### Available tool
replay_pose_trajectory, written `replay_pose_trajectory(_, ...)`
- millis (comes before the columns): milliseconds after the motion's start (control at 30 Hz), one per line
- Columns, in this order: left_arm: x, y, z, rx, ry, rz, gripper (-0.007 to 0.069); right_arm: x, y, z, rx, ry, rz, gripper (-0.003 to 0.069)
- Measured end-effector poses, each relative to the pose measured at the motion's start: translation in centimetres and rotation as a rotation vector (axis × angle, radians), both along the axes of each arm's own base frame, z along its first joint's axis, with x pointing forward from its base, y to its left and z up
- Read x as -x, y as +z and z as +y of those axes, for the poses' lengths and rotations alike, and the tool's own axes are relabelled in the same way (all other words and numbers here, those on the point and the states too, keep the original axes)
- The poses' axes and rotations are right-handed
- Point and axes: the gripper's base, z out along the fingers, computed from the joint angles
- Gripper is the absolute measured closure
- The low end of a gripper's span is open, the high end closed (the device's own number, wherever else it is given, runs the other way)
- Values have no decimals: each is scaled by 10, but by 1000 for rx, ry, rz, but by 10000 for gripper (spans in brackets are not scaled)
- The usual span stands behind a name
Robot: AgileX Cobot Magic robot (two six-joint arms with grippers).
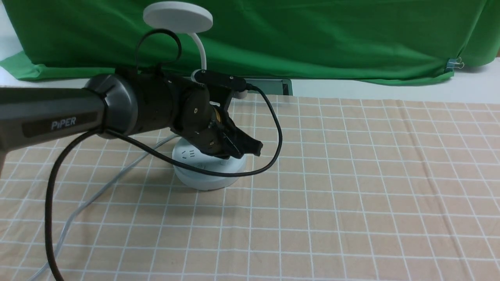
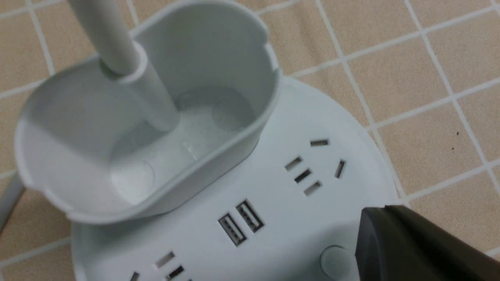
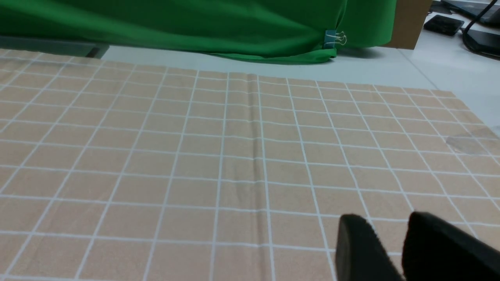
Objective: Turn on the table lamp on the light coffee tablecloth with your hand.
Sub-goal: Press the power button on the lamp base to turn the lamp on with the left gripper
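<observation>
The white table lamp stands on the light coffee tablecloth (image 1: 351, 175), left of the middle. Its disc head (image 1: 177, 17) is up on a thin curved neck (image 1: 202, 50), and its round base (image 1: 209, 175) has sockets. My left gripper (image 1: 254, 148) is shut and empty, with its tip low over the right part of the base. In the left wrist view the closed fingers (image 2: 410, 246) lie just beside a round button (image 2: 332, 259), near the sockets and the oval cup (image 2: 148, 117). My right gripper (image 3: 384, 234) is slightly open and empty, low over bare cloth (image 3: 195, 156). It is out of the front view.
The lamp's grey cord (image 1: 97, 191) trails to the front left. My arm's black cable (image 1: 273, 152) loops past the base. A green backdrop (image 1: 312, 35) with a binder clip (image 1: 455, 64) hangs behind. A box and dark devices (image 3: 445, 23) lie past the cloth's far right.
</observation>
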Motion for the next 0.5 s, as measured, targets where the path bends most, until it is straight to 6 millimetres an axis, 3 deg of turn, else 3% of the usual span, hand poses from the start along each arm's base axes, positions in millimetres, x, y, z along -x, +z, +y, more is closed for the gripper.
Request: replay_pose_trajectory(500, 1, -12, 5, -14, 42, 68, 625, 0, 0, 0, 0, 0, -1, 419)
